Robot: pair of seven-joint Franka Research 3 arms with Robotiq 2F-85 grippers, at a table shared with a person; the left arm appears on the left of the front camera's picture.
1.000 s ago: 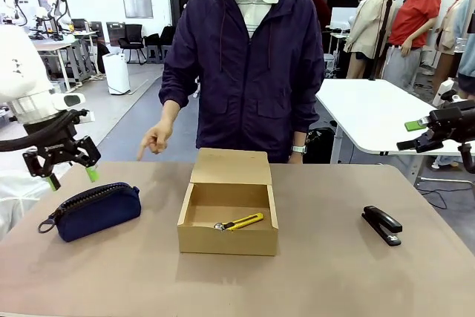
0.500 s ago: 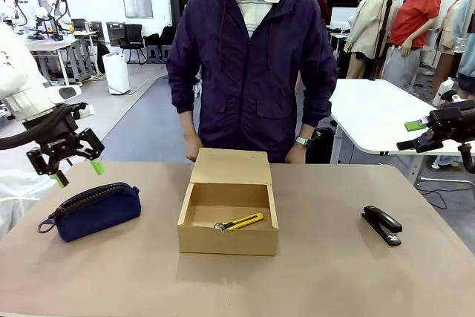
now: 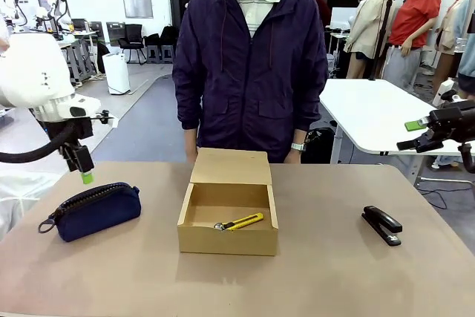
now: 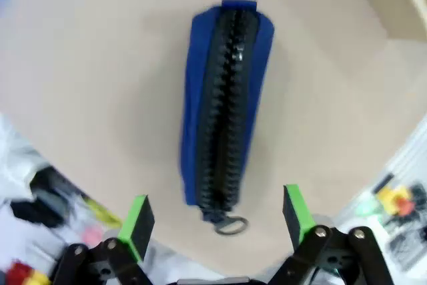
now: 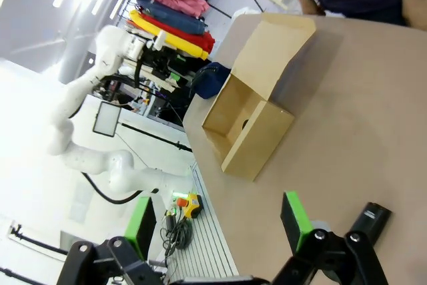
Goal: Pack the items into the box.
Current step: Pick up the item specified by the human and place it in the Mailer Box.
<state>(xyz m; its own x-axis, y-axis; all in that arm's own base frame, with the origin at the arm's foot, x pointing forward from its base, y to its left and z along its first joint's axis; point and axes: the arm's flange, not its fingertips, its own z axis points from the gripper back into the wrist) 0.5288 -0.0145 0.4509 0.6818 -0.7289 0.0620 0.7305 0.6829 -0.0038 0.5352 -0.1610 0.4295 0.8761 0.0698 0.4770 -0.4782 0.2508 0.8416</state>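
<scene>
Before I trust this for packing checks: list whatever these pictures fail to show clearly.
- Left wrist view: the pouch is blurred; whether its zipper is fully closed can't be told.
- Front view: the near wall of the box hides the floor strip behind it.
- Front view: the left end effector stands edge-on, one finger covering the other.
- Right wrist view: the stapler sits partly behind the right end effector.

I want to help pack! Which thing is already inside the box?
The yellow-and-black utility knife: it lies inside the cardboard box, while the blue pouch and black stapler sit outside on the table.
</scene>
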